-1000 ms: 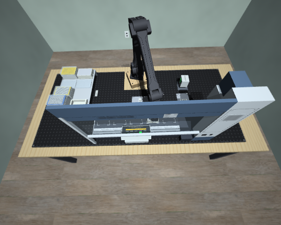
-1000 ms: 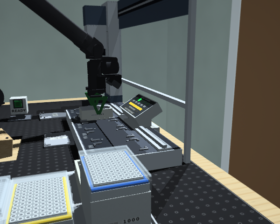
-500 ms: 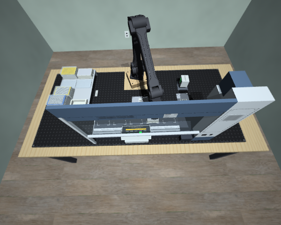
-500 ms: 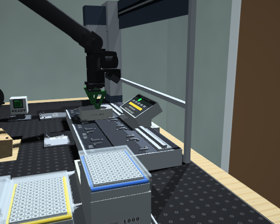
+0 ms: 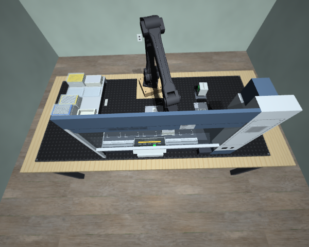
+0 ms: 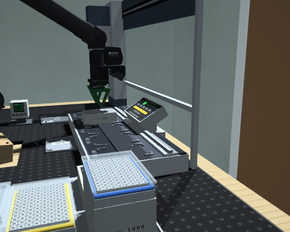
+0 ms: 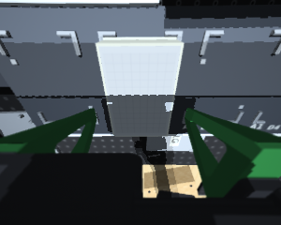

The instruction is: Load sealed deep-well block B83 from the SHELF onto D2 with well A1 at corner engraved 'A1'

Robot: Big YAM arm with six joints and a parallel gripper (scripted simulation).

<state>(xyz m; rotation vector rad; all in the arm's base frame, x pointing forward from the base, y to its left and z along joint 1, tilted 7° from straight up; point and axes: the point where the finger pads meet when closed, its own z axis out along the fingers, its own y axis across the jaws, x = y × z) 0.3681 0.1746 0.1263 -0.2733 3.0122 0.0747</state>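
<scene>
The pale sealed deep-well block (image 6: 98,116) lies flat on the dark deck (image 6: 120,136), in one position toward the end far from the shelf. In the wrist view the block (image 7: 140,86) sits between white corner brackets. The engraved marks beside it are too blurred to read. It also shows under the blue gantry beam in the top view (image 5: 168,131). My gripper (image 6: 99,101) hangs straight above the block with its green fingers spread wide and clear of it (image 7: 140,117). Nothing is between the fingers.
The READY key (image 6: 19,108) stands on its post at the back. Two flat grey nests (image 6: 58,145) (image 6: 53,119) lie beside the deck. The shelf holds tip racks (image 6: 116,172) (image 6: 40,204) and plates. A control panel (image 6: 145,109) and gantry posts (image 6: 196,82) flank the deck.
</scene>
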